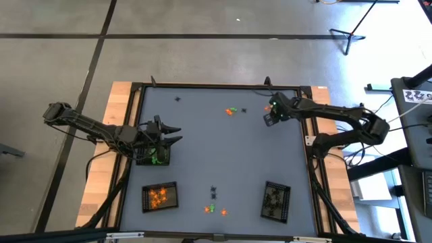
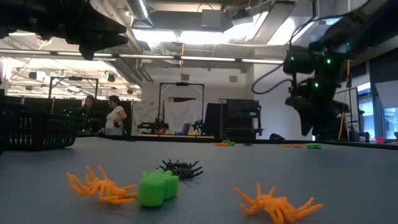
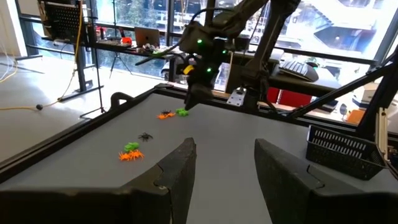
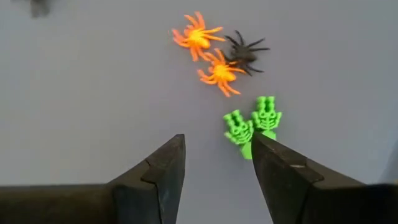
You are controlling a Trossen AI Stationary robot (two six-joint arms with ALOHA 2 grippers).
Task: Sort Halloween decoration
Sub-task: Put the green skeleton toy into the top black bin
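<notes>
High view: I am seeing the left gripper [image 1: 174,134] hanging open over the tray of green pieces [image 1: 156,157] at the tabletop's [image 1: 223,162] left edge, holding nothing; the right gripper [image 1: 271,116] is hovering open near the far right corner, beside a small cluster [image 1: 232,111] of orange, green and black trinkets. An orange-filled tray [image 1: 160,196] and a black-filled tray [image 1: 276,200] are sitting near, with loose trinkets [image 1: 214,202] between them.
Low view: I am looking past two orange spiders [image 2: 99,184], a green piece [image 2: 158,188] and a black spider [image 2: 181,168] lying close together.
Left wrist view: my fingers [image 3: 180,171] are standing apart, empty.
Right wrist view: my fingers [image 4: 163,171] are standing apart just above two green skeleton hands [image 4: 252,126]; two orange spiders [image 4: 208,53] and a black one [image 4: 244,53] are lying just beyond.
</notes>
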